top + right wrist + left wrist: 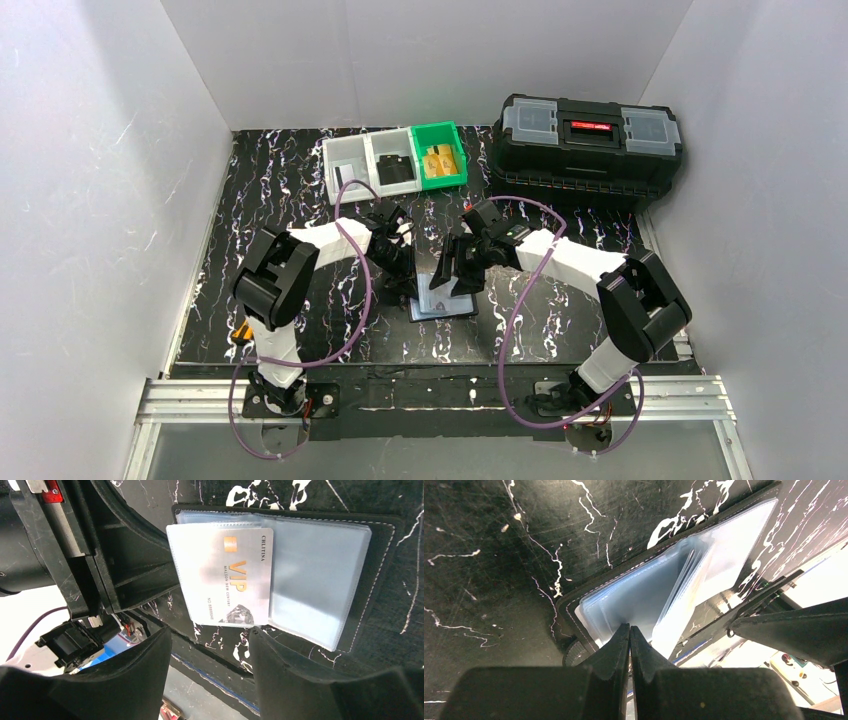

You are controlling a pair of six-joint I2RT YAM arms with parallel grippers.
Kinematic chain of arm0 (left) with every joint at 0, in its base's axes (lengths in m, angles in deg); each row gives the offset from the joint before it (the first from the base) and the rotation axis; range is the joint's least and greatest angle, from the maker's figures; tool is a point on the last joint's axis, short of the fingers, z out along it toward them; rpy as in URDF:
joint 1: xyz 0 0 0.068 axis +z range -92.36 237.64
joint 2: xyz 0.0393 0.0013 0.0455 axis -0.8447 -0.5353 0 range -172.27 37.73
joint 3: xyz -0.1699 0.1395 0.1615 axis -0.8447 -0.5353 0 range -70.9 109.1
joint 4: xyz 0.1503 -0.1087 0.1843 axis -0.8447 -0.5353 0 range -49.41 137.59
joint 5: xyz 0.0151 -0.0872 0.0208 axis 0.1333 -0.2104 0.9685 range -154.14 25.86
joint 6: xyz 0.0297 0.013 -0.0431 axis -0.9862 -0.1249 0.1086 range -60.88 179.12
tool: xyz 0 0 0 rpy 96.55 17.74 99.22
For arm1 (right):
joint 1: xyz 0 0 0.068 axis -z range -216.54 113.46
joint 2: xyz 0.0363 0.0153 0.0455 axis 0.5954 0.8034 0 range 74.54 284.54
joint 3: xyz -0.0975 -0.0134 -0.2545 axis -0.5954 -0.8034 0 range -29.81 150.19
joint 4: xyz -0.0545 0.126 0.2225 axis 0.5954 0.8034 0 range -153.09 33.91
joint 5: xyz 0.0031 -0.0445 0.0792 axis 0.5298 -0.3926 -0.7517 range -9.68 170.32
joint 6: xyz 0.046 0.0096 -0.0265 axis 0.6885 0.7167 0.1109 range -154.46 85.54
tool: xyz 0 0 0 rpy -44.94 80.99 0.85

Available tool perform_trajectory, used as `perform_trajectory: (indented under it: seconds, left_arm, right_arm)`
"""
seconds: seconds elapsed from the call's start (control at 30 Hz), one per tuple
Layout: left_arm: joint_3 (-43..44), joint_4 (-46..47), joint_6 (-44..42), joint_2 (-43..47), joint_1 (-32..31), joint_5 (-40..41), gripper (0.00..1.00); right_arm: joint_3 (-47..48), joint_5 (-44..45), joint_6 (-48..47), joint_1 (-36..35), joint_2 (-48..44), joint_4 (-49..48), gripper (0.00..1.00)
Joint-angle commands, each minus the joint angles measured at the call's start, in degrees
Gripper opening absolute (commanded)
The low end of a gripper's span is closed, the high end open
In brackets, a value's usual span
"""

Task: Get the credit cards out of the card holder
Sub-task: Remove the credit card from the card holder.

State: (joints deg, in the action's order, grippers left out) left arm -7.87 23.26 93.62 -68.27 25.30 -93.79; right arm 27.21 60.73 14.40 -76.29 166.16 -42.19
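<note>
Your worktop (260,180) is black, marbled with white veins, and scuffed with fine scratches that only the left wrist view picks up; plain white walls (100,150) box it in on three sides. At the back stand two pale grey bins (368,165), a green bin (440,155) and a black hard-plastic toolbox (590,140) with clear-lidded trays, which only the top view shows you. The card holder (445,303) lies open near the front middle, between both arms: a black stitched cover, with glossy blue-grey clear pockets fanned like pages. Your left jaws are closed, tips together at the near edge of the pockets; nothing shows between them. Your right jaws stand open and empty, just above the holder; that wrist view alone shows a whitish-silver card (225,575) with gold VIP lettering over the pockets — whether sleeved or on top, you cannot tell.
</note>
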Motion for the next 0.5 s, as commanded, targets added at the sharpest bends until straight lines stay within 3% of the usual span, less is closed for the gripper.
perform_trajectory:
  seconds: [0.0,0.23,0.47]
  left_arm:
    - [-0.53,-1.00,-0.88,-0.40,0.17,-0.98,0.02]
    - [-0.58,-1.06,-1.13,-0.35,0.17,-1.05,0.02]
    - [-0.81,-4.63,-2.24,4.13,1.12,3.90,0.03]
  right_arm:
    - [-0.03,2.70,-0.39,0.11,-2.69,1.09,0.67]
    - [2.19,6.68,-3.15,-0.53,-1.01,5.51,0.69]
    - [2.01,4.56,-3.06,-0.55,2.99,2.39,0.68]
